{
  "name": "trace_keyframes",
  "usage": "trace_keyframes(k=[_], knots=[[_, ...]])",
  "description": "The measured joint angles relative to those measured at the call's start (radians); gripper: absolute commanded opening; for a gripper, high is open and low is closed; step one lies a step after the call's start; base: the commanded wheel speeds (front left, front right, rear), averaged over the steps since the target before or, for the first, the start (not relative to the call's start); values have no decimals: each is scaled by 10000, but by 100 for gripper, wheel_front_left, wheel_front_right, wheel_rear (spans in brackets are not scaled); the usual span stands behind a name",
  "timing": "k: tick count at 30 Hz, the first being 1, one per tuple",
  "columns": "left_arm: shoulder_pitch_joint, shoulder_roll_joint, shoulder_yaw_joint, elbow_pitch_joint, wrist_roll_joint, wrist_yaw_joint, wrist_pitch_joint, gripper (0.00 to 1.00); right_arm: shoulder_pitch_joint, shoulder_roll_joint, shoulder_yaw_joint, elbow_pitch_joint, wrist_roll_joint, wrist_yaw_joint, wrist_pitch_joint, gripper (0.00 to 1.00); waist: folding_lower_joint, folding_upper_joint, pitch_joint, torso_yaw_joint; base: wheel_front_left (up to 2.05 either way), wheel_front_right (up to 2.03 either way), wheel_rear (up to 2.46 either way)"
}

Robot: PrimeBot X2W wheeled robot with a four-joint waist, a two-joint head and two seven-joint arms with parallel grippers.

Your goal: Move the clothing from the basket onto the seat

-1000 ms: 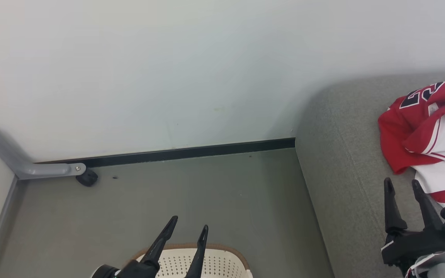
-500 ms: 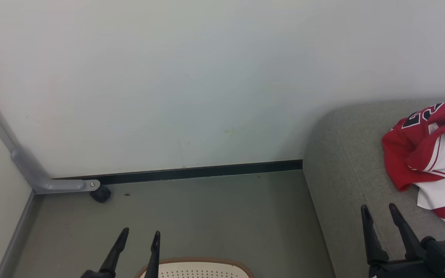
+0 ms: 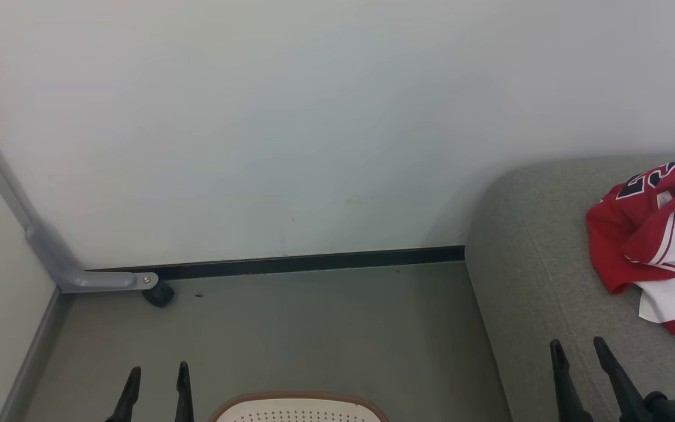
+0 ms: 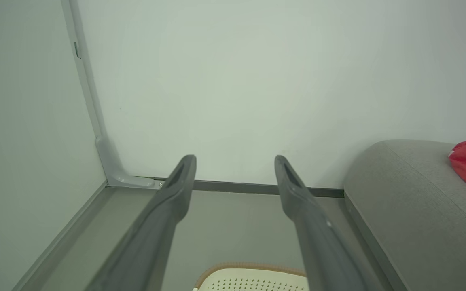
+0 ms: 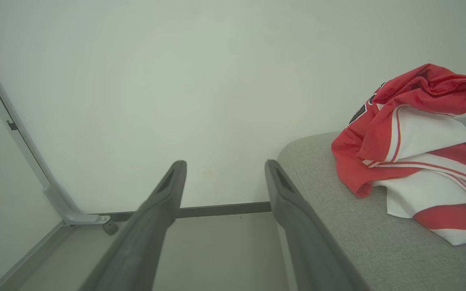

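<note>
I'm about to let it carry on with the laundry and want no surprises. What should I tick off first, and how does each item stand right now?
1. The left pincer is open with nothing between its fingers: ok.
2. The right pincer is open with nothing between its fingers: ok.
3. The red-and-white jersey lies bunched on the sofa: ok.
4. The jersey sits well in from the sofa's rounded end: ok.
5. The basket is emptied: cannot tell, as its inside is cut off at the frame's bottom edge.
</note>
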Motion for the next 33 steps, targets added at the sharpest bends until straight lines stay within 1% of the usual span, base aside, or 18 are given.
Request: trace_keyframes(k=[5,6,8,13,18,33], knots=[[183,-199,125,157,54,0,-58,100,178,-6,-125,-257,17,-105,127,100,0,0,-9,35,0,0,0],[204,-226,134,188,79,0,-59,100,243,-6,-146,-336,19,-174,128,100,0,0,-10,36,0,0,0],[204,-240,138,196,115,0,-59,100,285,-10,-167,-370,19,-182,138,100,0,1,-10,37,0,0,0],[205,-332,163,261,128,0,-59,100,422,-13,-217,-656,19,-349,305,100,0,0,-7,30,0,0,0],[205,-372,167,426,209,0,-59,100,480,-31,-234,-790,19,-372,474,100,0,0,12,19,0,0,0],[202,-437,165,629,274,0,-59,100,698,-173,-244,-1080,0,-600,911,100,0,0,66,21,0,0,0]])
